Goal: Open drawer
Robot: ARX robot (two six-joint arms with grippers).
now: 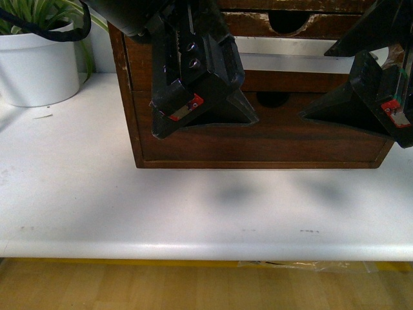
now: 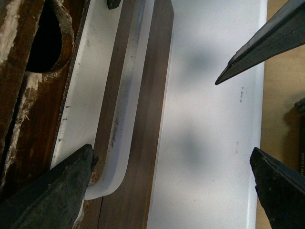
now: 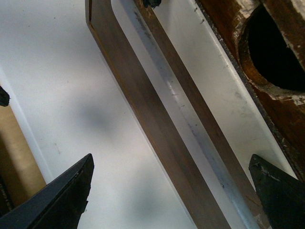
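Left gripper (image 2: 171, 150) is spread wide. One finger (image 2: 57, 191) has its tip against the rounded end of the white handle (image 2: 125, 109), the other is out over the table (image 1: 193, 206). Right gripper (image 3: 171, 157) is also wide open, and the handle bar passes between its fingers, nearer the drawer-side one; I cannot tell if they touch. Drawer (image 1: 258, 24) sits high in the dark wooden cabinet (image 1: 126, 97), with a chipped notched edge, above a notched lower drawer (image 1: 258, 139). White table, wooden floor (image 1: 193, 287) below, white plant pot (image 1: 35, 68) to the left. Both grippers mask much of the cabinet front, and the drawer's top is cut off.
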